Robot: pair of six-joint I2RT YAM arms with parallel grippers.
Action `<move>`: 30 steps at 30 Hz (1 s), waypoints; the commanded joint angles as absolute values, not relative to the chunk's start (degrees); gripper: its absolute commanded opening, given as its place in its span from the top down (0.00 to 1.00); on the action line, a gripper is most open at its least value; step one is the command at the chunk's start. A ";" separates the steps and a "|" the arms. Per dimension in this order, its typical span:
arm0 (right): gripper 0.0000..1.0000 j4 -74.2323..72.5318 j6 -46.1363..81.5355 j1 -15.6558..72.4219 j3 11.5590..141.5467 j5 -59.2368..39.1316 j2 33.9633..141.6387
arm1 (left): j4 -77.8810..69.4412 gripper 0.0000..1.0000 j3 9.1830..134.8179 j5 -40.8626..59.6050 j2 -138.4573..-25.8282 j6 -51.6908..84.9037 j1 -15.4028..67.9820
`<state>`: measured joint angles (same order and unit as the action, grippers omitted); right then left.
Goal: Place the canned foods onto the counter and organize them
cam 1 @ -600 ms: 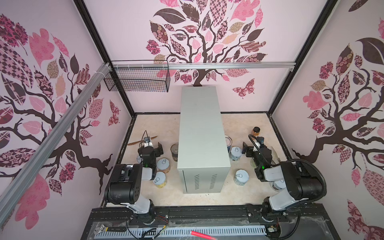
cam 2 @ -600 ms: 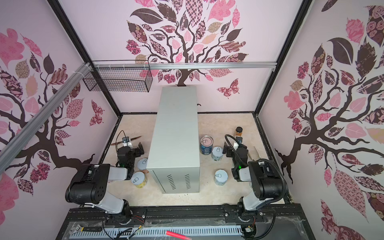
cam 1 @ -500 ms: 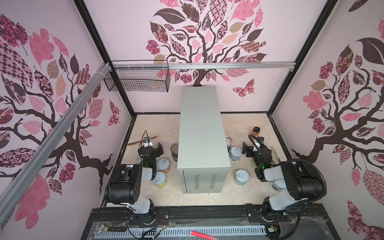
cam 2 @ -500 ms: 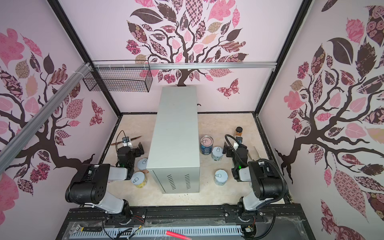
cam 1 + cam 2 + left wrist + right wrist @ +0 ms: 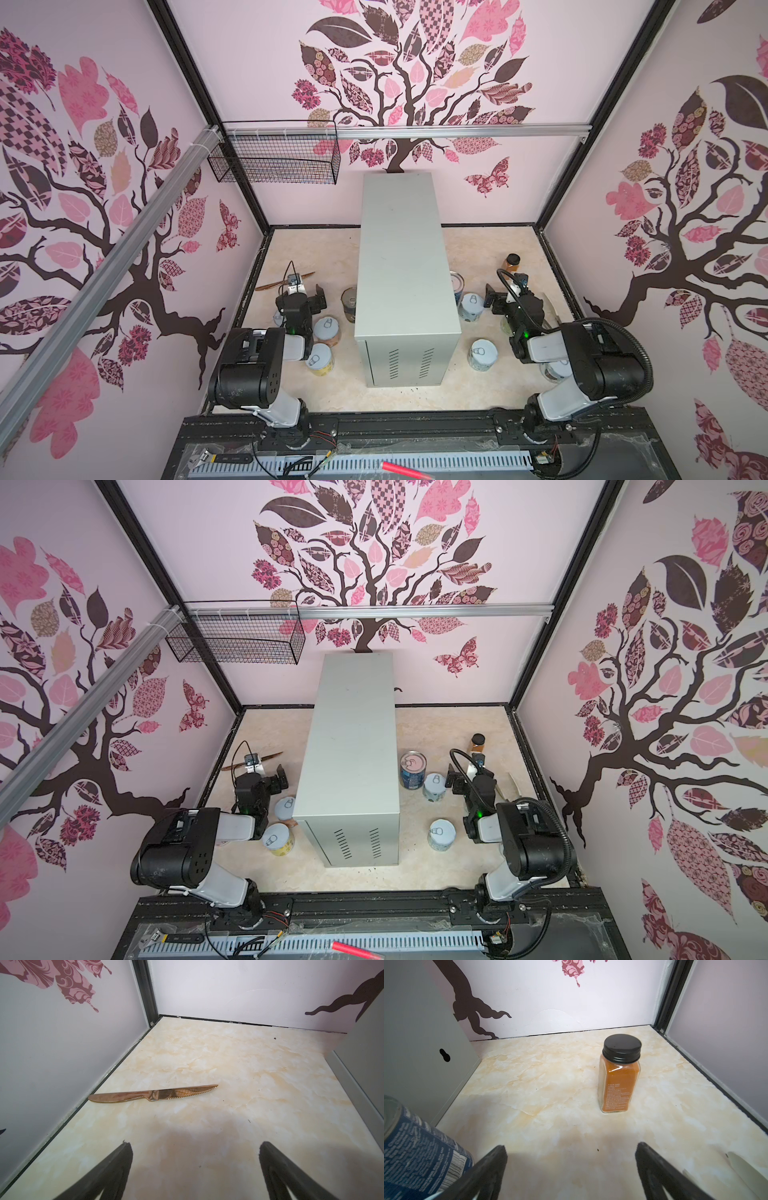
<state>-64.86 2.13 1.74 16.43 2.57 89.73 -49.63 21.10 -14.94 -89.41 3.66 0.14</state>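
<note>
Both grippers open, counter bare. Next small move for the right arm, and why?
Probably shift the right gripper forward and to the right, away from the tall blue can. Its jaws are open and empty, the can stands right beside them, and no cans are on the counter yet.

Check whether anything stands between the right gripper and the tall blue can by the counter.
A small can with a light blue lid does; in the right wrist view the tall blue can stands just beside one finger of the open right gripper.

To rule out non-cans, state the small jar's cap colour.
Black. The jar cap shows best in the right wrist view.
</note>
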 commanded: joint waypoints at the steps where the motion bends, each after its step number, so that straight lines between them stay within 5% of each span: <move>1: 0.00 -65.76 2.12 1.55 16.48 2.29 89.38 | -50.33 0.02 21.61 -15.29 -89.28 4.07 0.44; 20: 0.00 -69.10 3.25 2.00 14.78 7.14 87.54 | -50.51 0.02 21.51 -15.29 -89.12 4.07 0.41; 22: 0.00 -58.09 4.85 1.96 16.85 9.87 81.82 | -51.04 0.02 22.02 -18.25 -88.89 4.12 0.95; 30: 0.00 -31.31 18.13 2.00 22.56 11.42 65.28 | -15.03 0.02 36.17 -24.36 -72.19 5.68 2.94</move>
<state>-44.01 9.78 1.83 20.67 8.51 70.26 -28.18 31.22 -21.41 -78.96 3.90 2.92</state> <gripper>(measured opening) 0.997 0.981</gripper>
